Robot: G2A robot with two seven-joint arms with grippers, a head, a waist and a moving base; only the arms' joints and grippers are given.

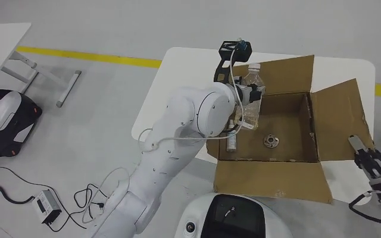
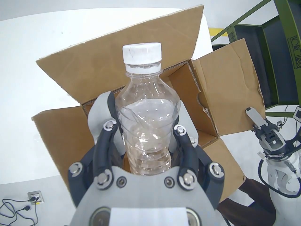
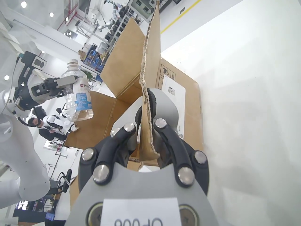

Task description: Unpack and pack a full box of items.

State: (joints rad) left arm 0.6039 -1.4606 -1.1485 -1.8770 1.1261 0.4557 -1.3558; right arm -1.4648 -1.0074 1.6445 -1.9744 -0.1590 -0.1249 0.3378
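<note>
Brown corrugated cardboard box (image 1: 271,175) stands on the white bench (image 1: 178,71) with its flaps spread open. The left gripper (image 2: 145,118) is clamped on the ribbed mid-body of a clear plastic bottle with a white screw cap (image 1: 252,95), holding it upright above the left side of the box interior. The right gripper (image 3: 147,105) pinches the outer edge of the right flap (image 1: 342,122). A small round metal part (image 1: 271,141) lies on the box floor. The bottle appears nearly empty: expect it to be light, thin-walled, slick and easily dented. Take hold at the ribbed waist, where the wall is probably stiffest, with moderate force. The flap is stiff, but its edge may tear.
</note>
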